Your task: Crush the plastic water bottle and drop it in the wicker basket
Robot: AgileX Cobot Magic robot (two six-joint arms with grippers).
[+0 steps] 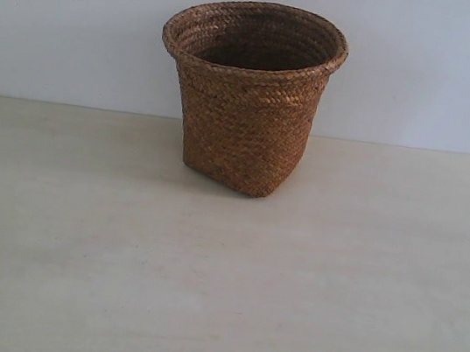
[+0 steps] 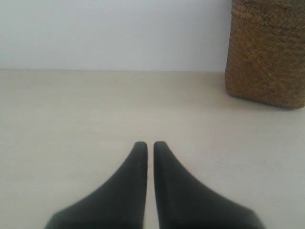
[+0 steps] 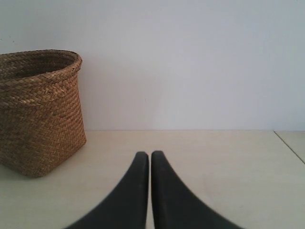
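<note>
The brown wicker basket (image 1: pixel 248 98) stands upright at the back middle of the pale table, its inside dark from here. The plastic water bottle shows in no view. Neither gripper appears in the exterior view. In the left wrist view my left gripper (image 2: pixel 150 144) is shut with nothing between its black fingers, well above the table, with the basket (image 2: pixel 267 52) ahead and off to one side. In the right wrist view my right gripper (image 3: pixel 149 154) is likewise shut and empty, with the basket (image 3: pixel 40 112) ahead on the other side.
The pale table (image 1: pixel 217 297) runs back to a plain white wall (image 1: pixel 72 19). A table edge or seam (image 3: pixel 288 145) shows in the right wrist view, away from the basket.
</note>
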